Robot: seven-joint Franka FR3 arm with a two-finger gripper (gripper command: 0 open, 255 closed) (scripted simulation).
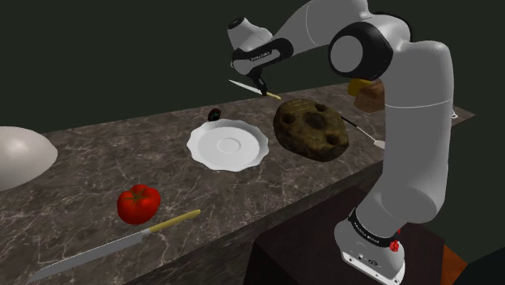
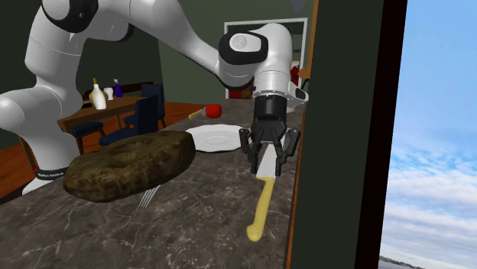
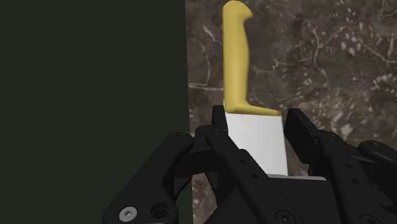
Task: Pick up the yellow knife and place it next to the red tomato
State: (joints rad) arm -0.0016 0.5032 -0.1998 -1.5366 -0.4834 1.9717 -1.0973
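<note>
The tool (image 2: 267, 168) grips the yellow knife (image 2: 264, 202) by its blade, handle jutting past the fingertips. From it, in the shoulder view, the red tomato (image 1: 138, 203) sits at seven o'clock, well apart.

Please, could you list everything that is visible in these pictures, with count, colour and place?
counter: one, dark marbled, under everything.
plate: one, white, mid-counter.
tomato: one, red, near the counter's front edge.
held knife: one, yellow handle, pale blade, clasped by its blade.
second knife: one, yellow handle, grey blade, lying near the tomato.
lumpy round thing: one, brown, beside the plate.
fork: one, pale, by the lumpy round thing.
small object: one, dark, behind the plate.
dome: one, white, shoulder view's left edge.
arm: one, white, dark joints.
end effector: one, black, shut on the held knife.
</note>
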